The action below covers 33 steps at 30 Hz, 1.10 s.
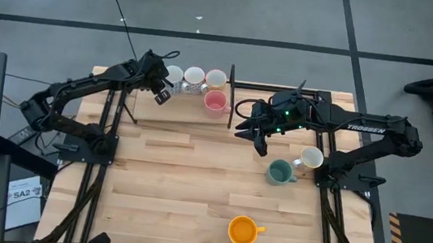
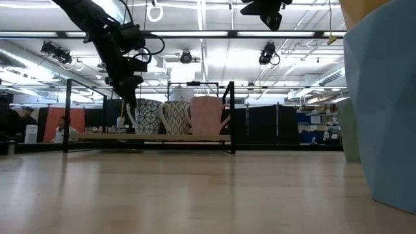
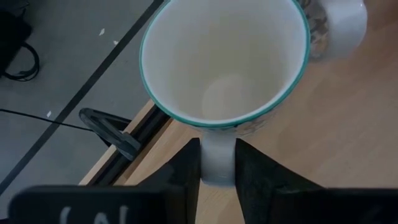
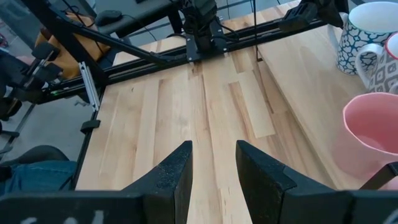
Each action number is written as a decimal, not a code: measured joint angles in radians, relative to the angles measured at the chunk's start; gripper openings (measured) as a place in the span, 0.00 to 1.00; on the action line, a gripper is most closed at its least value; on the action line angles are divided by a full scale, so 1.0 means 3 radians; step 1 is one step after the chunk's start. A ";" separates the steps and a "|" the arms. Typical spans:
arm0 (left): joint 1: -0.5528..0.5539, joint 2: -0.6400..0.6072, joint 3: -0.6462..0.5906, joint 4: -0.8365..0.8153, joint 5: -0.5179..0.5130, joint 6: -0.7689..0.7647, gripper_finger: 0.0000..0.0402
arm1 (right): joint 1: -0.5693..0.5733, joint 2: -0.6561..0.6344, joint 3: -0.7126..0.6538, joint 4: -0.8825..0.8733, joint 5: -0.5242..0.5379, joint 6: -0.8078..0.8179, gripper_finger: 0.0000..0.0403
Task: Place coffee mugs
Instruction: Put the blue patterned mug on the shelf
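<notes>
Fingers of the left gripper [image 3: 217,171] clamp the handle of a white, teal-rimmed mug [image 3: 225,59] at the table's eleven o'clock, its handle pointing back toward that wrist, beside the mug row, while the empty-jawed right gripper [image 1: 250,132] hovers mid-table

overhead looks straight down, low view level across the table [image 1: 192,192] — both share the pink mug [image 1: 215,101].
</notes>
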 joint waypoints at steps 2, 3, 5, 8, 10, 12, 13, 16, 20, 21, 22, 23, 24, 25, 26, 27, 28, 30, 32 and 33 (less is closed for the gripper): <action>0.0000 0.0000 0.0000 0.0003 -0.0001 -0.0001 0.26 | 0.0000 0.0000 0.0000 0.0000 0.0000 0.0000 0.32; 0.0000 0.0000 0.0000 0.0006 -0.0001 0.0000 0.27 | 0.0000 0.0000 0.0000 -0.0001 0.0001 0.0000 0.32; 0.0000 0.0000 0.0000 0.0015 -0.0001 -0.0001 0.30 | 0.0000 0.0000 0.0000 -0.0001 0.0000 0.0001 0.32; 0.0000 0.0000 0.0000 0.0016 -0.0004 -0.0001 0.34 | 0.0000 0.0000 0.0000 0.0000 0.0000 0.0001 0.32; 0.0000 0.0000 0.0000 0.0016 -0.0016 -0.0001 0.36 | 0.0000 0.0000 0.0000 -0.0001 0.0000 0.0001 0.32; 0.0000 0.0000 0.0000 0.0015 -0.0024 -0.0001 0.38 | 0.0000 0.0000 0.0000 0.0000 0.0000 0.0001 0.32; 0.0000 0.0000 0.0000 0.0015 -0.0026 -0.0001 0.39 | 0.0000 0.0000 0.0000 0.0000 0.0000 0.0001 0.32; 0.0000 0.0000 0.0000 0.0011 -0.0027 -0.0003 0.42 | 0.0000 0.0000 0.0000 0.0000 0.0000 0.0001 0.32; -0.0001 0.0000 0.0000 0.0010 -0.0175 -0.0003 0.46 | 0.0000 0.0000 0.0000 0.0000 0.0000 0.0001 0.32; 0.0000 0.0000 0.0000 0.0009 -0.0233 -0.0003 0.47 | 0.0000 0.0000 0.0000 0.0000 0.0000 0.0001 0.32; 0.0000 0.0000 0.0000 0.0008 -0.0287 -0.0003 0.47 | 0.0000 0.0000 0.0000 -0.0001 0.0000 0.0001 0.32; 0.0000 0.0000 0.0000 0.0008 -0.0328 -0.0002 0.48 | 0.0000 0.0000 0.0000 0.0000 0.0000 0.0001 0.32; 0.0000 0.0000 0.0000 0.0007 -0.0357 -0.0002 0.48 | 0.0000 0.0000 0.0000 0.0000 0.0000 0.0001 0.32; 0.0000 -0.0003 0.0000 0.0003 -0.0371 -0.0002 0.49 | 0.0000 0.0000 0.0000 0.0000 0.0000 0.0001 0.32; 0.0000 -0.0011 0.0000 -0.0006 -0.0372 -0.0001 0.49 | 0.0000 0.0000 0.0000 0.0000 0.0000 0.0001 0.32; -0.0003 -0.0028 -0.0001 -0.0015 -0.0367 -0.0001 0.49 | 0.0000 0.0000 0.0000 0.0000 0.0000 0.0001 0.32; -0.0016 -0.0046 -0.0001 -0.0015 -0.0368 0.0011 0.49 | 0.0000 0.0000 0.0000 -0.0001 0.0000 0.0001 0.32; -0.0050 -0.0077 -0.0001 -0.0038 -0.0369 0.0060 0.49 | 0.0000 -0.0001 0.0000 0.0000 0.0000 0.0002 0.32; -0.0094 -0.0125 -0.0003 -0.0072 -0.0367 0.0060 0.49 | 0.0000 0.0000 0.0000 0.0000 0.0000 0.0003 0.32; -0.0123 -0.0151 -0.0003 -0.0076 -0.0366 0.0048 0.49 | 0.0000 -0.0001 0.0000 0.0000 0.0000 0.0003 0.32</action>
